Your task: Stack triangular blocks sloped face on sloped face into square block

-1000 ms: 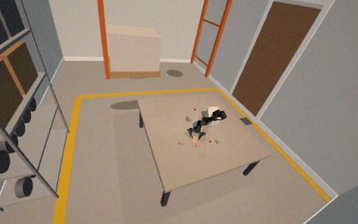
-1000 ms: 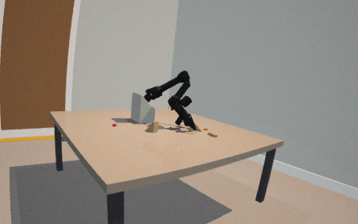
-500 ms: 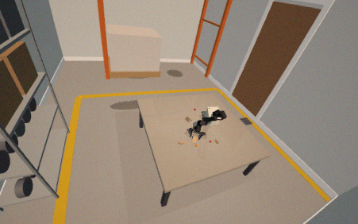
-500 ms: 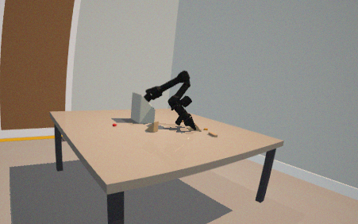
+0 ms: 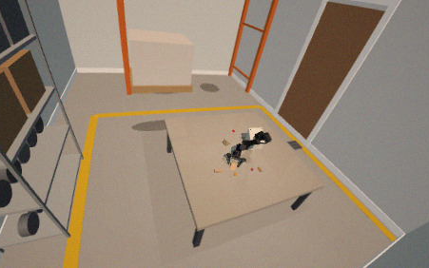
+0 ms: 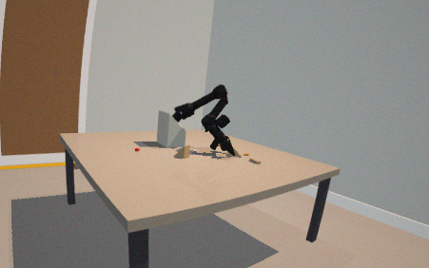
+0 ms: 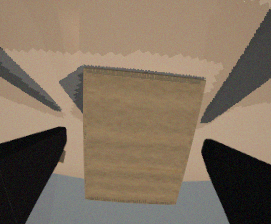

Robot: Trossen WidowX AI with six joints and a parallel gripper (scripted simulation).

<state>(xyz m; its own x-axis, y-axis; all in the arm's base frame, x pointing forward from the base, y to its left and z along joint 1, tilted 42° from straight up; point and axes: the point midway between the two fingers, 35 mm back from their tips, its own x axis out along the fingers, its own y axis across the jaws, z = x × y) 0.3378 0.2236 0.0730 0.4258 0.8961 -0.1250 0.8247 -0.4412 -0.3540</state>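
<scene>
I keep my claw (image 5: 234,163) (image 6: 233,154) (image 7: 135,140) nearly wide open, holding nothing, its fingers either side of one triangular block (image 5: 233,166) (image 6: 235,153) (image 7: 142,137), presumably to grip it squarely; the other wedge (image 5: 225,142) (image 6: 184,152) sits apart, left of it in the exterior view.
</scene>
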